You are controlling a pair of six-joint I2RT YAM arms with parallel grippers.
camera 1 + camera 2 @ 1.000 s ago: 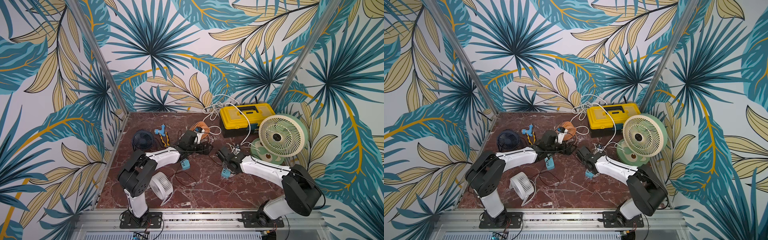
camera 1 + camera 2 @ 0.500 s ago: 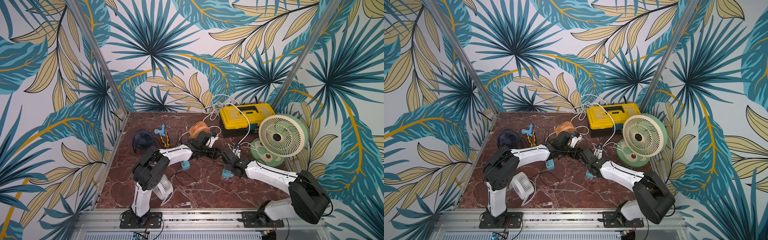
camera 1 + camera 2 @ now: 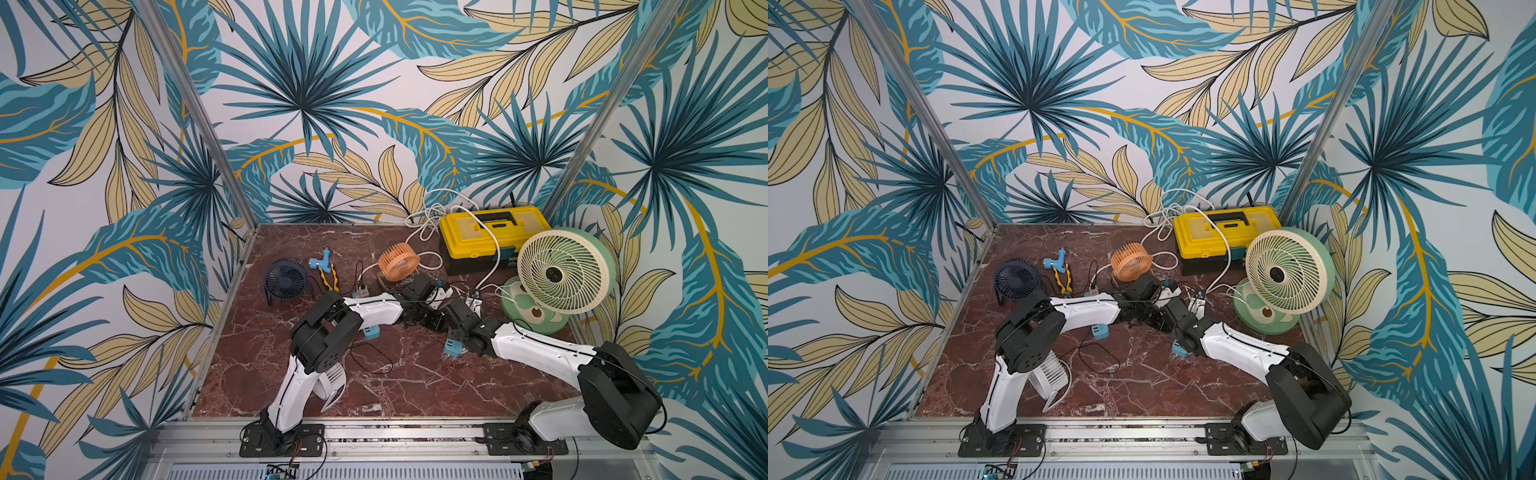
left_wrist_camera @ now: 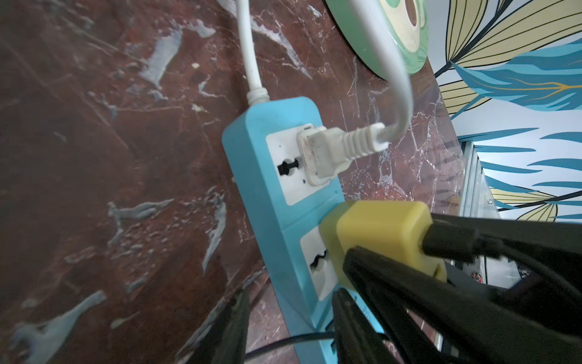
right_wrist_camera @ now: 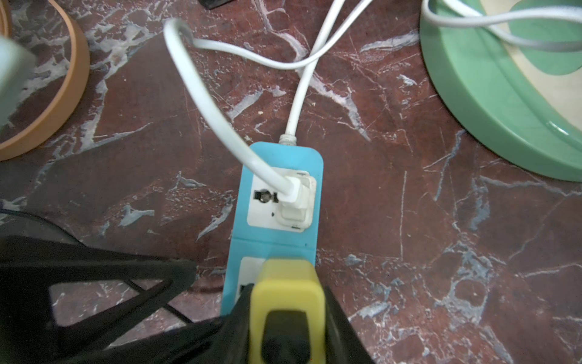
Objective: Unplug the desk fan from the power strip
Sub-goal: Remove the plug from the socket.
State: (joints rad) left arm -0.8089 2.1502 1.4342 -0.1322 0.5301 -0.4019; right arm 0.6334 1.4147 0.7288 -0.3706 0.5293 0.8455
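- power strip (image 5: 280,154) flat on marble table (image 5: 409,236), sockets up, long axis pointing away from my right gripper (image 5: 288,302)
- right gripper clamps yellow plug (image 5: 288,280), upright in second socket
- left gripper (image 4: 293,327) straddles strip, can't tell if gripping

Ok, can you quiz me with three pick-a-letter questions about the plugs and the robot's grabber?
1. Where is the white plug?
A) in the end socket of the power strip
B) dangling in the air
C) pulled out and lying flat

2. What colour is the power strip?
A) red
B) black
C) blue

3. What is the right gripper doing?
A) gripping the yellow plug
B) wide open, holding nothing
C) out of sight

Answers:
1 A: it sits in the last socket at the strip's end.
2 C: its casing is light blue in both wrist views.
3 A: it is clamped on both sides of the yellow plug.
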